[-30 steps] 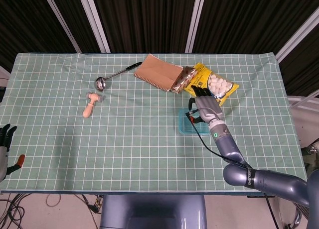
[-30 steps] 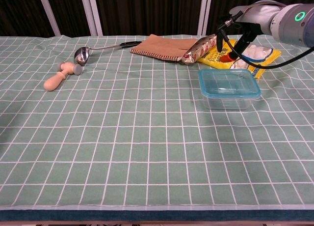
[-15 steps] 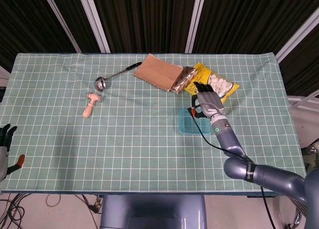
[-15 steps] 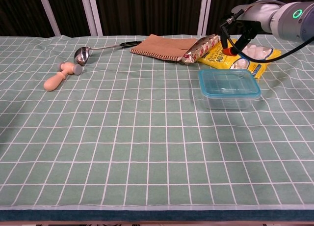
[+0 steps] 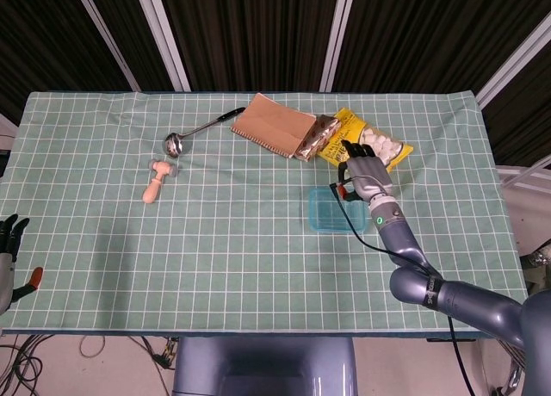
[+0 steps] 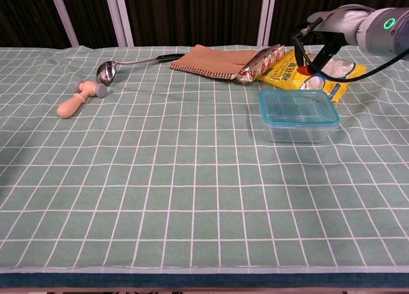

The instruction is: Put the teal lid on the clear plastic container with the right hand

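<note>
Far off to my left, my left hand (image 5: 9, 241) hangs at the near-left edge of the green checked tablecloth (image 5: 215, 232), dark fingers spread and nothing in them, seen only in the head view. Out beyond it, well to the left of my right hand, a small wooden mallet-shaped tool (image 6: 77, 101) lies flat, and just behind that a steel ladle with a black handle (image 6: 131, 62) points its handle toward the far side. Moving right, a brown cardboard-covered notebook (image 6: 214, 60) lies at an angle, a shiny foil snack pack (image 6: 261, 62) touching its right edge. Next comes the yellow plastic bag of white round sweets (image 6: 319, 73), lying directly under and behind my right hand (image 6: 317, 41). That hand hovers above the bag, wrist up, fingers pointing down and forward, spread loosely and gripping nothing; a black cable loops off the wrist. Just in front of my fingers, toward me and a little to the left, the clear plastic container (image 6: 298, 123) sits upright on the cloth with the teal lid (image 6: 298, 107) lying flat across its top, rim lined up all round as far as I can see. My hand is clear of both, not touching lid or box.
</note>
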### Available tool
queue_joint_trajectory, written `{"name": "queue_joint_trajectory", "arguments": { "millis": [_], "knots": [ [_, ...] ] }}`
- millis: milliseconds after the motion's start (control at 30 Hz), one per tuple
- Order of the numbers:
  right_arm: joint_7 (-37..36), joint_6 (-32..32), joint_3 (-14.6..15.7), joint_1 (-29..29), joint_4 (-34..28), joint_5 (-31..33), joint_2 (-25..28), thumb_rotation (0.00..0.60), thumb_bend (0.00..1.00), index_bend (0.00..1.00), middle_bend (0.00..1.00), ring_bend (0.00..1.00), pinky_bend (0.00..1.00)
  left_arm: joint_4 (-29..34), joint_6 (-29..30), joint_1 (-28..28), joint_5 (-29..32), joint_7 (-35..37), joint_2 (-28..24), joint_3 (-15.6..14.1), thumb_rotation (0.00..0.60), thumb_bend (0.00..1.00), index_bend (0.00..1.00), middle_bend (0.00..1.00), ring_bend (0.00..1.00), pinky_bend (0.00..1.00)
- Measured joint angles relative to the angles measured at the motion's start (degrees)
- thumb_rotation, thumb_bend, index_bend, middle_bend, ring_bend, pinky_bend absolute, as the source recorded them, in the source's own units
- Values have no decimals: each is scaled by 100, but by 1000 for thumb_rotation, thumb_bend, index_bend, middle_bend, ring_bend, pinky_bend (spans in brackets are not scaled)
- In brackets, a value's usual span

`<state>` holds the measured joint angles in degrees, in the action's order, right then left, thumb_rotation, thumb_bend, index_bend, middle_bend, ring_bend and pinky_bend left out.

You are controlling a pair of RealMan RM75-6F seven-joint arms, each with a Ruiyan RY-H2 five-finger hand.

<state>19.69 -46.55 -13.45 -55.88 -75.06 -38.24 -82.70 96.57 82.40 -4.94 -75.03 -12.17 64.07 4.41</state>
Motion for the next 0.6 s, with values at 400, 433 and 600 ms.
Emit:
{"name": "queue_joint_trajectory", "arguments": {
  "millis": [400,433,600],
  "knots": [
    [-108,338,158,139,604,-97,-155,600,559,642,0,0,0,-9,18,1,-14,-13,11,-3,600,330,82,0,0,0],
    [-128,346,163,157,614,-110,-164,600,559,642,0,0,0,-10,21,2,-15,-11,11,-3,600,330,82,0,0,0],
    [-224,369,176,223,648,-221,-218,600,560,642,0,0,0,-17,26,2,-22,-10,14,-3,600,330,82,0,0,0]
  ]
}}
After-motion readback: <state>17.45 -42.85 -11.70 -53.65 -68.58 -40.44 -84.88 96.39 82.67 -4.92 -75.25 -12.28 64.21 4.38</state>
